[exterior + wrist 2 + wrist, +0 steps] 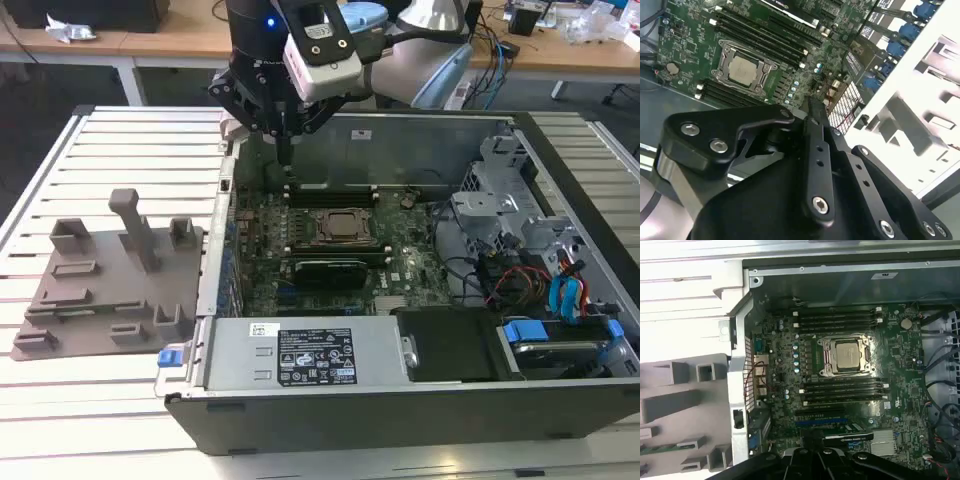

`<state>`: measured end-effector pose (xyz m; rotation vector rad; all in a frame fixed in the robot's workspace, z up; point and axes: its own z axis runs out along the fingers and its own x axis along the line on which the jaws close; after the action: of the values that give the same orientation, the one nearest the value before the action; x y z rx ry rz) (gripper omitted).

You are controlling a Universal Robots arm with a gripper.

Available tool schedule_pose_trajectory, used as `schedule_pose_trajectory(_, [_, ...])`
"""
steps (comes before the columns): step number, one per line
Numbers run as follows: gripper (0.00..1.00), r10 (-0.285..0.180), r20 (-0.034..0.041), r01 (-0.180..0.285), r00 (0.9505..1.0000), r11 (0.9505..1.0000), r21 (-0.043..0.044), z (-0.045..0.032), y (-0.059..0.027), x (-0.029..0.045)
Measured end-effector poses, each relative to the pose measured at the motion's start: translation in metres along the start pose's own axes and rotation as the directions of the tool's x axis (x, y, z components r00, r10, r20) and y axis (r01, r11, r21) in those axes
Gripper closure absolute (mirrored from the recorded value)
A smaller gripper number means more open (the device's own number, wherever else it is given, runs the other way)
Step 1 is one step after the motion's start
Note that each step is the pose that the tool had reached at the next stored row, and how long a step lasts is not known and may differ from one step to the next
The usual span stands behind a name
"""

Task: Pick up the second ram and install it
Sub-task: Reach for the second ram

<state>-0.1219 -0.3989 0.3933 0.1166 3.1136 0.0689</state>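
A white slatted surface fills the exterior view from side to side. An open computer box lies on it and takes up the middle and right of the frame. Inside the box, in the middle of the frame, is a big green board with a square silver chip holder and long dark slots above and below it. A grey tray lies on the surface at the left of the frame, just beside the box. The black hand hangs at the upper middle of the frame, pointing down into the box over the far left corner of the green board. Its two fingers look pressed together, with nothing between them. In the first wrist view the ram stick, thin and green, lies flat in the grey tray, outside the box and well apart from the hand.
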Motion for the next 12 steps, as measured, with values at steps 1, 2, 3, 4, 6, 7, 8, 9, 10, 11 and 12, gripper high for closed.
schedule_pose_trajectory(1, [0.9,0.0,0.0,0.0,1.0,1.0,0.0,0.0,0.0,0.0006])
schedule_pose_trajectory(2, [0.9,0.0,0.0,0.0,1.0,1.0,0.0,-0.0001,-0.0002,0.0027])
schedule_pose_trajectory(3, [0.9,0.0,-0.0001,0.0,1.0,1.0,0.0001,-0.0002,-0.0003,0.0045])
schedule_pose_trajectory(4, [0.9,0.0,0.0,0.0,1.0,1.0,0.0,-0.0003,-0.0007,0.0094])
schedule_pose_trajectory(6, [0.9,0.0,0.0,0.0,1.0,1.0,0.0,-0.0007,-0.0019,0.0254])
schedule_pose_trajectory(7, [0.9,0.0,-0.0001,0.0,1.0,1.0,0.0,-0.001,-0.0026,0.0344])
schedule_pose_trajectory(8, [0.9,0.0,-0.0001,0.0,1.0,1.0,0.0,-0.0011,-0.003,0.0405])
schedule_pose_trajectory(9, [0.9,0.0,-0.0001,0.0,1.0,1.0,0.0001,-0.0012,-0.0033,0.0447])
schedule_pose_trajectory(10, [0.9,0.0,0.0,0.0,1.0,1.0,0.0,-0.0013,-0.0036,0.0487])
schedule_pose_trajectory(11, [0.9,0.0,0.0001,0.0,1.0,1.0,0.0,-0.0015,-0.0039,0.053])
schedule_pose_trajectory(12, [0.9,0.0,0.0005,0.0,1.0,1.0,0.0,-0.0017,-0.0047,0.0638])
